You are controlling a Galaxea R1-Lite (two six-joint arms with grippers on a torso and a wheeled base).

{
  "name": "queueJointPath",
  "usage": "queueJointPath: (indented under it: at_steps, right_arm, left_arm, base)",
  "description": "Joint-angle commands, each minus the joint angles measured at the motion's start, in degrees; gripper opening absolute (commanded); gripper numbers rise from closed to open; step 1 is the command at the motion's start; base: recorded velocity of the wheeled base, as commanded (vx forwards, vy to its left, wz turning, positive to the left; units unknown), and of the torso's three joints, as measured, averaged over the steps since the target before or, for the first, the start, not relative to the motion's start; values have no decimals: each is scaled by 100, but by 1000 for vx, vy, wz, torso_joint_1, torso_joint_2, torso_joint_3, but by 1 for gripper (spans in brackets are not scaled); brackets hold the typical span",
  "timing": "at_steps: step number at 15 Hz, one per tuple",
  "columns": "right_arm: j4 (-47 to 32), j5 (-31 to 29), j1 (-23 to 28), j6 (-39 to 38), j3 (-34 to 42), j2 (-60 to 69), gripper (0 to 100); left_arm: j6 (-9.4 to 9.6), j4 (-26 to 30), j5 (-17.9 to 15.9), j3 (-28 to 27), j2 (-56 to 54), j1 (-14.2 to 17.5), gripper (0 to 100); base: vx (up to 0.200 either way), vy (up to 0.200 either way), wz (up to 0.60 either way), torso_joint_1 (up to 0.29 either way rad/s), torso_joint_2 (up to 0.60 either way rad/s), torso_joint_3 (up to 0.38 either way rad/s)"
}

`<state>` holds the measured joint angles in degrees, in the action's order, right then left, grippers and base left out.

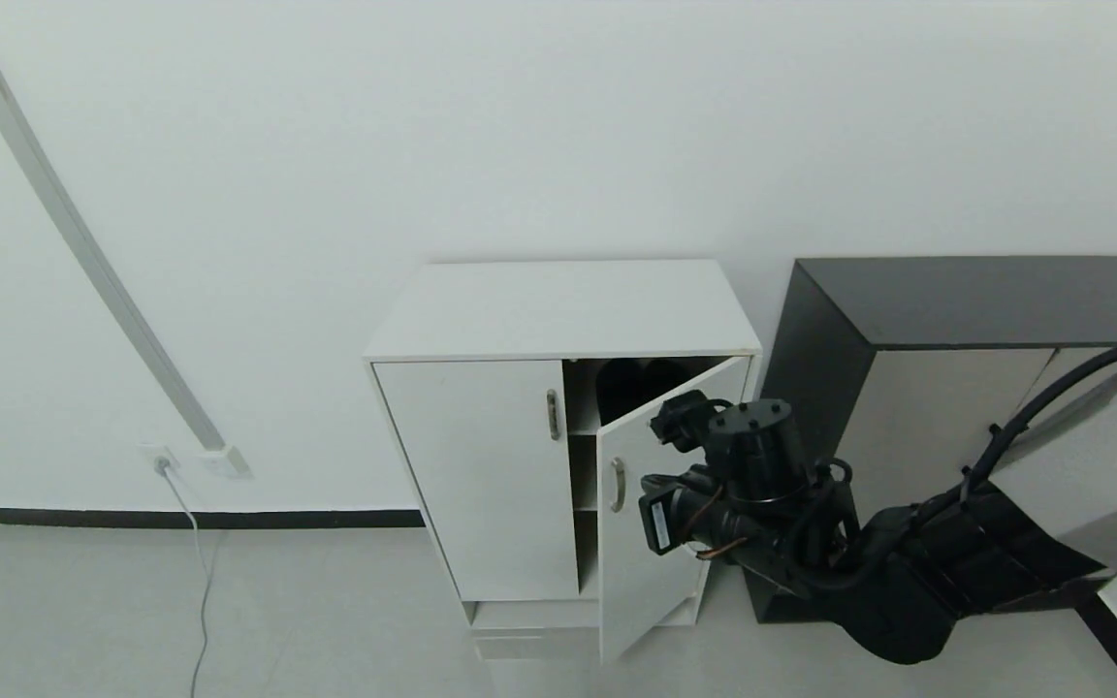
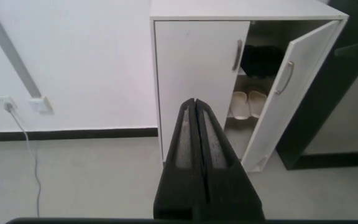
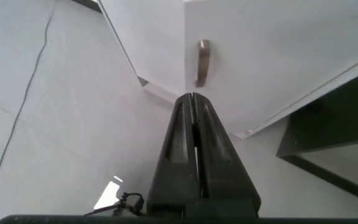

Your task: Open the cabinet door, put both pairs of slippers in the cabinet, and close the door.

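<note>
A white cabinet (image 1: 558, 310) stands against the wall with its left door (image 1: 481, 475) closed and its right door (image 1: 651, 543) swung partly open. On the top shelf lies a dark pair of slippers (image 2: 263, 60), and a white pair of slippers (image 2: 248, 104) sits on the shelf below. My right arm (image 1: 752, 475) is at the outer face of the open door. My right gripper (image 3: 193, 96) is shut and empty, its tip just short of the door handle (image 3: 202, 62). My left gripper (image 2: 196, 104) is shut and empty, held back in front of the cabinet.
A dark grey unit (image 1: 908, 301) stands right beside the cabinet, close behind the open door. A wall socket (image 1: 163, 463) with a cable trailing to the floor is at the left, under a slanting wall conduit (image 1: 83, 242). Bare floor lies before the cabinet.
</note>
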<state>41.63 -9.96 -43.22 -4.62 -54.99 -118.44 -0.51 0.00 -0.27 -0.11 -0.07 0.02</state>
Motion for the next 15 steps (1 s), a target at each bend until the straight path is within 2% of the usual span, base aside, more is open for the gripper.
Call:
queueJointPath:
  at_steps: [1, 7, 11, 14, 15]
  right_arm:
    - [214, 231, 68, 23, 410, 102, 0]
    - [1093, 442, 33, 23, 1535, 181, 0]
    - [1567, 451, -82, 14, 2063, 137, 0]
    - [1734, 451, -126, 14, 2133, 120, 0]
    - [1726, 451, -126, 5, 2133, 111, 0]
  left_arm:
    - [-2, 0, -8, 2, 7, 6, 0]
    - [7, 0, -8, 2, 7, 6, 0]
    - [7, 0, -8, 2, 7, 6, 0]
    - [-2, 0, -8, 2, 7, 6, 0]
    - [-2, 0, 0, 2, 7, 6, 0]
  base:
    - [0, 0, 0, 0, 0, 0]
    - [0, 0, 0, 0, 0, 0]
    - [200, 0, 0, -4, -5, 4]
    - [200, 0, 0, 7, 2, 1]
    - [0, 0, 0, 0, 0, 0]
